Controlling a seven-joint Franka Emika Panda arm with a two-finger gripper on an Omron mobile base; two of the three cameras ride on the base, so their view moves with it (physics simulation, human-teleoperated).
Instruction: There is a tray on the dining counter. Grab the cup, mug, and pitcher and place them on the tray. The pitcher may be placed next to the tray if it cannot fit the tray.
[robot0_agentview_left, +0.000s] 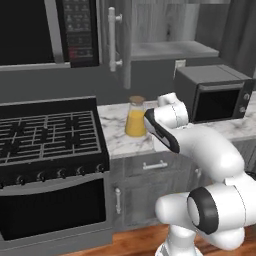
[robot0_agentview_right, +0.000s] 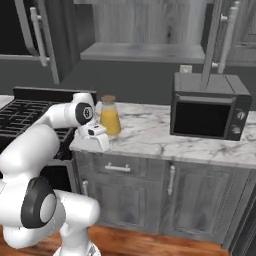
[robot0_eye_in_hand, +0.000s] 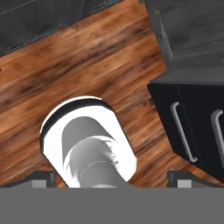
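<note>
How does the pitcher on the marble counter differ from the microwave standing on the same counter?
The pitcher is clear glass holding orange liquid; the countertop microwave is a dark, opaque box. The pitcher is narrow and upright with a round brown lid, while the microwave is far wider and squat. The pitcher stands near the stove end, the microwave further right. Both rest on the marble counter.

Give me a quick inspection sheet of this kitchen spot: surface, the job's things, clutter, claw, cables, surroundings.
Surface: white marble counter with grey veins, beside the stove.
Job's things: pitcher of orange liquid upright on the counter near the stove, cork lid on.
Clutter: microwave on the counter.
Claw: claw open, holding nothing, facing the wooden floor.
Cables: nothing seen.
Surroundings: grey cabinets below, wall outlet behind the microwave.
</note>
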